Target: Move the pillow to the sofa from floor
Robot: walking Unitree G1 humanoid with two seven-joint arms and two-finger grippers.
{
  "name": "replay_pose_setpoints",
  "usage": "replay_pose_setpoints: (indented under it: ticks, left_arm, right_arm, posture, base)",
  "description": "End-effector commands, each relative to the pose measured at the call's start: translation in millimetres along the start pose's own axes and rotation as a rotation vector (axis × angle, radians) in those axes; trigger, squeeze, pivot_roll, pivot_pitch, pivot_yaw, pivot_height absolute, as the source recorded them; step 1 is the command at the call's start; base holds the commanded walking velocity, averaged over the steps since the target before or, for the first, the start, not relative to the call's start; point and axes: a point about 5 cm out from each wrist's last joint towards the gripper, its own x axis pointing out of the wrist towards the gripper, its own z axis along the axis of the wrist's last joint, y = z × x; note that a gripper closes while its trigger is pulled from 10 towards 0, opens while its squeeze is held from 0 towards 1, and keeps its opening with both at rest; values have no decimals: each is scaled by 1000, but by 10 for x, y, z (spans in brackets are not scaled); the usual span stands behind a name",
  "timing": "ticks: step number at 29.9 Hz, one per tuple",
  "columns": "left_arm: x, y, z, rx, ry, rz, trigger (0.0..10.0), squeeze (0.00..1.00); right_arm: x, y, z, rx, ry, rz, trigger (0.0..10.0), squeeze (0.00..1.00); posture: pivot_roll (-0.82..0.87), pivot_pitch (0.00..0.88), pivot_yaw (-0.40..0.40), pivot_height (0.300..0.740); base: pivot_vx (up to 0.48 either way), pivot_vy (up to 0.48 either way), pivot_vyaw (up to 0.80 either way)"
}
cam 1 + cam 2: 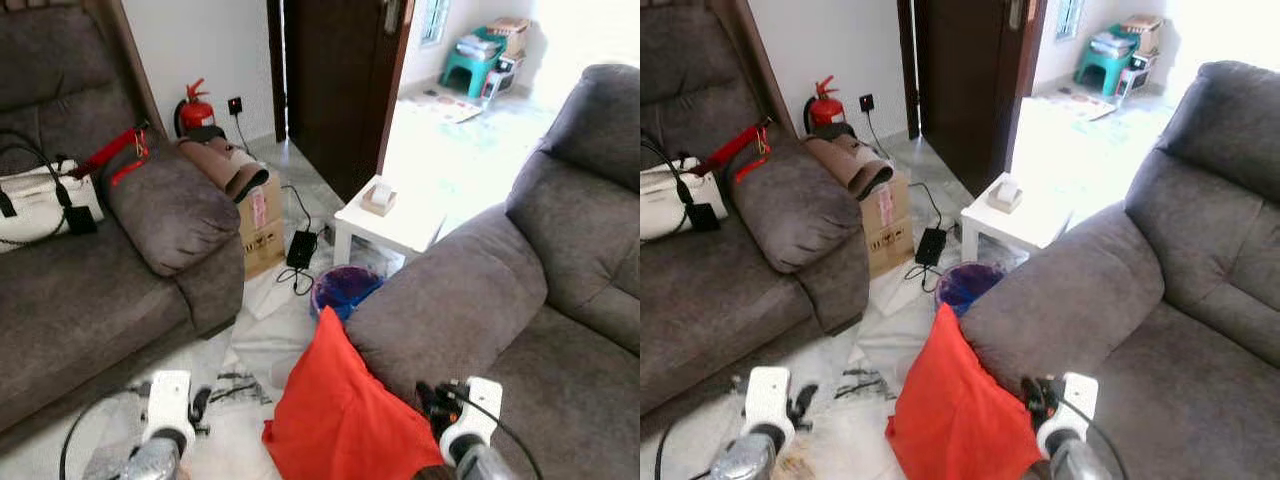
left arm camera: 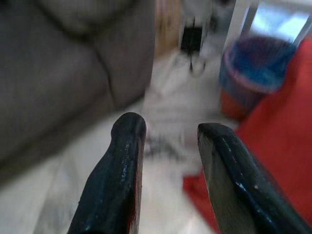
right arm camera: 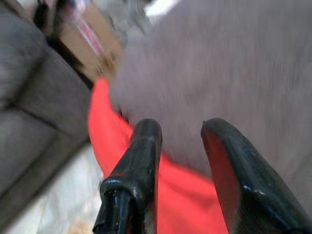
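A red pillow (image 1: 340, 420) stands on the floor, leaning against the outer side of the grey sofa's armrest (image 1: 450, 290) on my right. My right gripper (image 3: 183, 129) is low beside that armrest, open, with the pillow (image 3: 122, 146) and the grey arm just beyond its fingertips and nothing between them. Out over the pale floor, left of the pillow (image 2: 282, 146), my left gripper (image 2: 170, 134) is open and holds nothing. Both wrists show at the bottom of the eye views, either side of the pillow.
A second grey sofa (image 1: 90, 290) on the left holds a white bag (image 1: 40, 205). Between the sofas are a blue bin (image 1: 343, 288), a white side table (image 1: 395, 225), a cardboard box (image 1: 262, 225), a power adapter (image 1: 301, 248) with cables, and papers on the floor.
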Motion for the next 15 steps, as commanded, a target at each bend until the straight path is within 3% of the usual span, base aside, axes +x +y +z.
replay_pose_setpoints:
  ticks: [1, 5, 11, 15]
  left_arm:
    - [-55, 10, -55, 10, 6, -9, 10000, 0]
    - [-131, 9, -17, 44, -54, -28, 10000, 0]
    - [-269, 77, 87, 121, -146, -50, 10000, 0]
    - [-215, 72, 178, 135, -177, -34, 10000, 0]
  right_arm:
    - [9, -10, 64, 11, -40, 1, 10000, 0]
    - [-5, 14, 125, -65, -91, 48, 10000, 0]
    - [-44, -80, 236, -33, -178, 11, 10000, 0]
    - [-46, -91, 246, -18, -192, -11, 10000, 0]
  posture:
    - [41, 87, 11, 740]
    - [45, 78, 14, 740]
    - [58, 68, 13, 740]
    - [63, 62, 13, 740]
  base:
    - [0, 0, 0]
    - [0, 0, 0]
    - [0, 0, 0]
    - [0, 0, 0]
